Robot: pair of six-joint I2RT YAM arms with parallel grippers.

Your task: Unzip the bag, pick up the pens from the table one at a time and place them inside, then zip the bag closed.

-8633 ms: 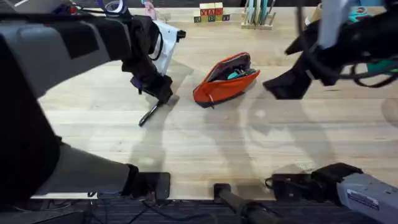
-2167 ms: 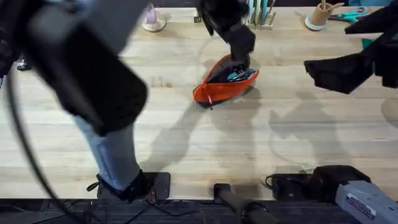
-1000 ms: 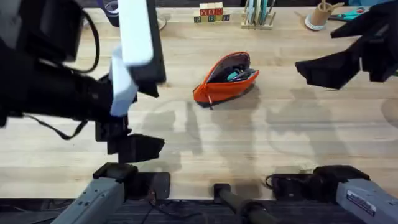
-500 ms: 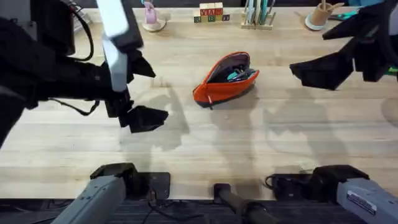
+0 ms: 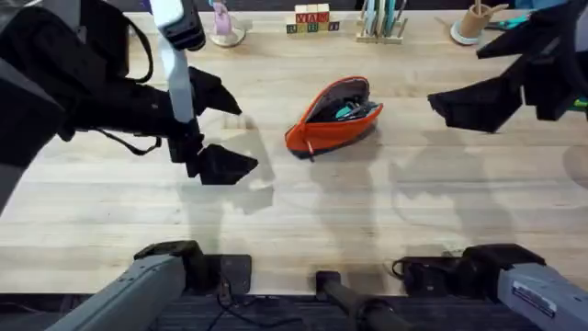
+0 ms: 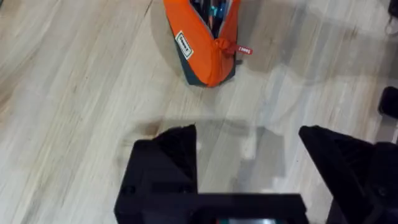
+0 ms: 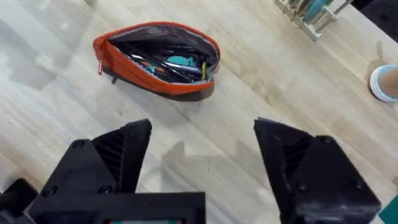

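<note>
The orange bag [image 5: 333,118] lies unzipped on the table [image 5: 367,211], slightly right of centre, its mouth gaping. In the right wrist view the bag [image 7: 155,81] holds dark slim pens [image 7: 158,55] beside a teal item. My left gripper [image 5: 246,138] hovers open and empty to the left of the bag. In the left wrist view the left gripper [image 6: 249,152] faces the bag's zipper end [image 6: 211,50]. To the bag's right, my right gripper [image 5: 455,81] hangs open and empty, and in the right wrist view this gripper [image 7: 202,134] looks down on the bag.
Along the far edge stand letter blocks [image 5: 311,18], a wooden rack of pale sticks [image 5: 381,20], a cup [image 5: 473,22], teal scissors [image 5: 514,22] and a small dish [image 5: 223,31]. Bare wood lies in front of the bag.
The pen on the table, in my left gripper 8.6 s ago, no longer lies there. The left gripper left the bag's mouth, swung low to the left and has risen toward the bag. The right arm barely moved.
</note>
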